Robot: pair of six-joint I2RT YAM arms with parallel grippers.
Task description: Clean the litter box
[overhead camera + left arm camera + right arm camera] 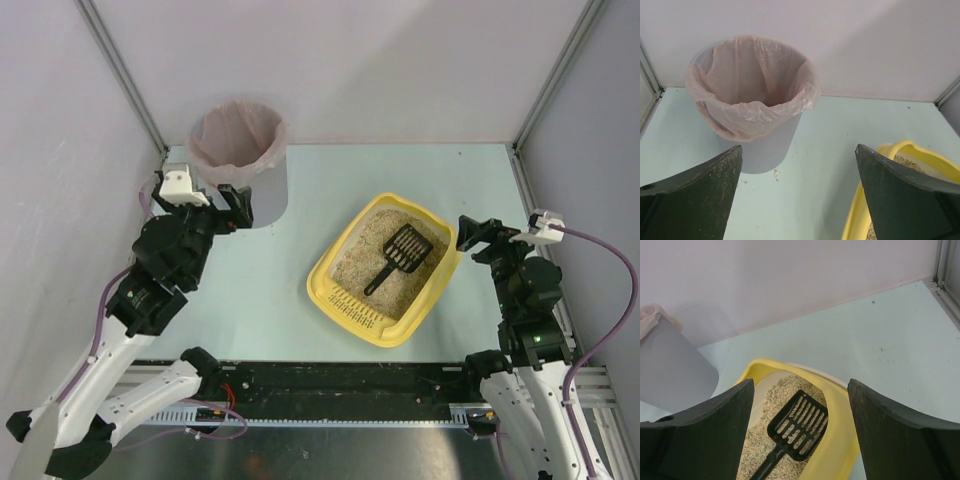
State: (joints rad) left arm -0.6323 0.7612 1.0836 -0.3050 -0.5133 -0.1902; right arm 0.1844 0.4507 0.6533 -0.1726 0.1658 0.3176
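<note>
The left fingers [695,195] were held wide apart and empty near the bin [765,145]; the right fingers [895,430] were spread wide, empty, beside the litter box [837,445] and scoop [799,422].

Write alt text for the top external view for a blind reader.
A yellow litter box of beige litter sits on a pale table, a black slotted scoop lying in it. The left gripper, open and empty, is beside a grey pink-lined bin at back left; the right gripper, also open, is just right of the box.
</note>
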